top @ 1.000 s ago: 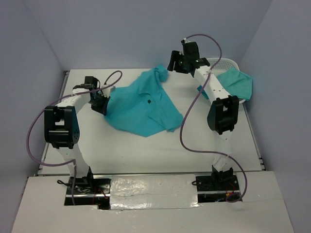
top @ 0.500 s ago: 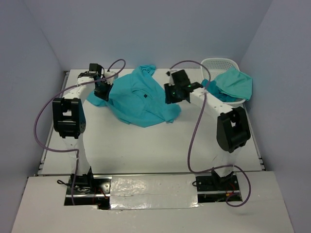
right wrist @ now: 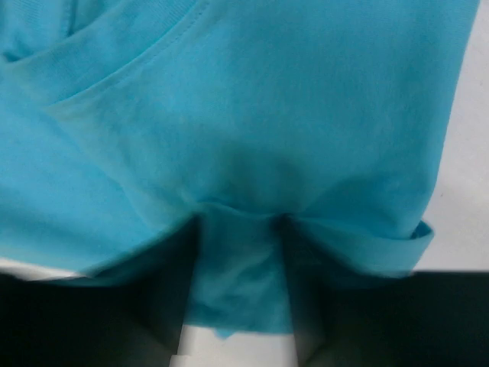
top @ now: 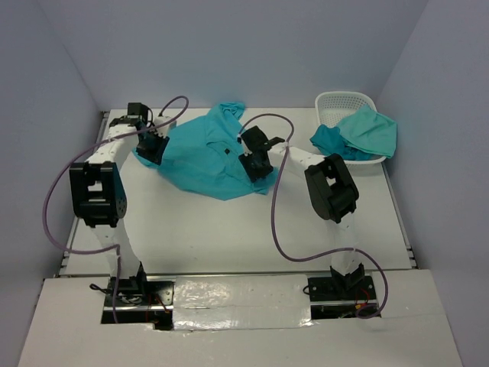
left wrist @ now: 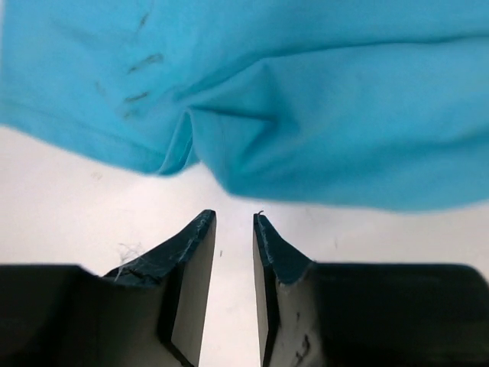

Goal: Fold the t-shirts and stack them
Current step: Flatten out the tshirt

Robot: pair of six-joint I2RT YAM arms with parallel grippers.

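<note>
Left gripper (left wrist: 233, 219) jaws apart, empty — right gripper (right wrist: 238, 223) jaws spread astride the t-shirt (top: 199, 153) — dark label (top: 231, 152) unreadable.

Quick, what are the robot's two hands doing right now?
Left gripper: open, empty, just short of the t-shirt.
Right gripper: t-shirt cloth between its jaws; gripped or not, cannot tell.

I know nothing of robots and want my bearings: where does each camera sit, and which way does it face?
Top: fixed above and behind, looking down on the table; left arm and right arm show, bases nearest.
Left wrist: on the left arm, looking past its parted left fingers at the t-shirt edge.
Right wrist: on the right arm, close over the cloth, which lies between its right fingers.
Shared: all see that t-shirt.
</note>
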